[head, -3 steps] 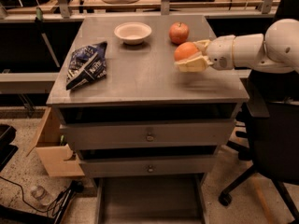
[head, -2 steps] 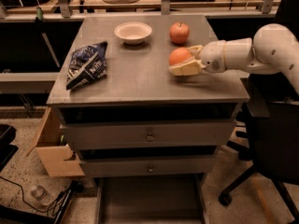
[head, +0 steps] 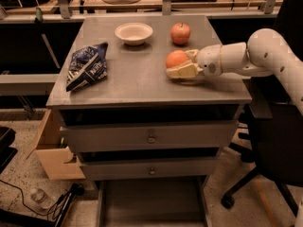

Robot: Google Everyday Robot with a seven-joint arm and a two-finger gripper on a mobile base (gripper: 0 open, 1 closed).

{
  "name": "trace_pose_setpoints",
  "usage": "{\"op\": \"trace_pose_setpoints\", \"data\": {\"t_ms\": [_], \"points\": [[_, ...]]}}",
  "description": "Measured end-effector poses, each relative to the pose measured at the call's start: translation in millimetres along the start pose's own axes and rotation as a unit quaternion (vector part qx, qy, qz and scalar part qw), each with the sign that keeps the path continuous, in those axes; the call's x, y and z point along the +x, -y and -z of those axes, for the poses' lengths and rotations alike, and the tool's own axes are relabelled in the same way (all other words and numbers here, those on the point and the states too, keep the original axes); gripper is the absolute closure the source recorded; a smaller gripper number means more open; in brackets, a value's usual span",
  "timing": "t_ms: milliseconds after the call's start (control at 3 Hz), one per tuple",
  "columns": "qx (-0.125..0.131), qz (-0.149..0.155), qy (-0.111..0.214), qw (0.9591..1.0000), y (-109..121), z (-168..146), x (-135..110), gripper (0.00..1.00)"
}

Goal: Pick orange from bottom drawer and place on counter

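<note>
The orange point(head: 175, 58) is between the fingers of my gripper point(head: 181, 63), low over the right side of the counter point(head: 137, 74); whether it touches the surface I cannot tell. The gripper is starting to open around the orange, with the white arm reaching in from the right. The bottom drawer point(head: 150, 203) is pulled open below the cabinet and its grey floor shows nothing in it.
A reddish apple point(head: 180, 33) sits behind the orange. A white bowl point(head: 133, 32) stands at the back centre and a blue chip bag point(head: 87, 65) lies at the left. Two knobbed drawers are shut. A black office chair point(head: 270, 141) stands to the right.
The gripper has carried the orange leftward, further in over the counter and slightly lower.
</note>
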State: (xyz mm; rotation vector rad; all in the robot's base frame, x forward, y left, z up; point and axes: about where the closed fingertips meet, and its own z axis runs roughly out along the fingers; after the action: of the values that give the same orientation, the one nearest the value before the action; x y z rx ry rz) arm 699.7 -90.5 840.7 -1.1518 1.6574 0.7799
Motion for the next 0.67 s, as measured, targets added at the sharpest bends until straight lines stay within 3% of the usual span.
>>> {"op": "trace_pose_setpoints", "data": {"t_ms": [667], "points": [[-0.002, 0.0, 0.0, 1.0, -0.8, -1.8, -1.2, 0.38]]}}
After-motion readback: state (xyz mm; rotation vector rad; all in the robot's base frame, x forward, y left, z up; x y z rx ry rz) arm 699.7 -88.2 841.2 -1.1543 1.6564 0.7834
